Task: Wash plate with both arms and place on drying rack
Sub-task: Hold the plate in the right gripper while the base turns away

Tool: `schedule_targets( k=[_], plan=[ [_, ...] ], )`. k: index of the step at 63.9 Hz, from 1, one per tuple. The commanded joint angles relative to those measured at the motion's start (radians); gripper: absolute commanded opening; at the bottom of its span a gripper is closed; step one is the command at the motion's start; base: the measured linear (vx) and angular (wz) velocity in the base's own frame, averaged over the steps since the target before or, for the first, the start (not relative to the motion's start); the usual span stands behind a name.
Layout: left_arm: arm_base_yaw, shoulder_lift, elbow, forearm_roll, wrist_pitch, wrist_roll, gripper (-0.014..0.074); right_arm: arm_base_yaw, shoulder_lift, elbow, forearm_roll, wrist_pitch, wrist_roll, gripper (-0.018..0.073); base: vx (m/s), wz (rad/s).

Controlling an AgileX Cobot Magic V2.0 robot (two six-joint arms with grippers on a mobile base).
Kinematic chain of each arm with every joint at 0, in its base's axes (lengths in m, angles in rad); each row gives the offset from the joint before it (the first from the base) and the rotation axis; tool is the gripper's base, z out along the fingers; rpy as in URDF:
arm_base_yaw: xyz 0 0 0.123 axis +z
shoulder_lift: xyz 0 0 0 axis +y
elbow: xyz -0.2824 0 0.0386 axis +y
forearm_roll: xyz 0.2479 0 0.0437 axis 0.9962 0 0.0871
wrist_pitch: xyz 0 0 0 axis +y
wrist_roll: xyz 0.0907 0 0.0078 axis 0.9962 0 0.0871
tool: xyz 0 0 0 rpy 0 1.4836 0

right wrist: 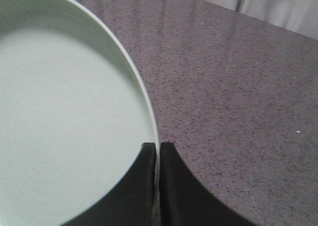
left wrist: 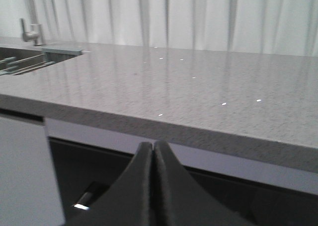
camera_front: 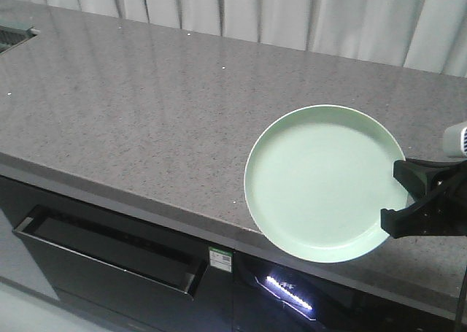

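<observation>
Counter [camera_front: 146, 113] of speckled grey stone fills most of my view, with pale curtains [camera_front: 292, 11] behind it. The mint-green plate [camera_front: 321, 182] is held up in the air near the counter's front edge, toward my right side. My right fingers [right wrist: 171, 186] are clamped on its rim, one on each face. My left fingers [left wrist: 134, 186] are pressed together on nothing, low before the counter's front edge.

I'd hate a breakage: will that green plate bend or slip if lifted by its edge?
Probably stiff: the plate looks evenly round with the right gripper pinching only its rim. Its glossy surface suggests it may slip. It looks like hard glazed ware, so likely breakable on the stone counter.
</observation>
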Motion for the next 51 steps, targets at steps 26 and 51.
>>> schedule_targets(
  k=[26, 51],
  plan=[
    [0.001, -0.015, 0.022, -0.004, -0.073, -0.010, -0.0006, -0.003, -0.014, -0.029, -0.008, -0.074, -0.007, -0.0009, -0.09, 0.36],
    [0.001, -0.015, 0.022, -0.004, -0.073, -0.010, -0.0006, -0.003, -0.014, -0.029, -0.008, -0.074, -0.007, -0.0009, -0.09, 0.35]
  ],
)
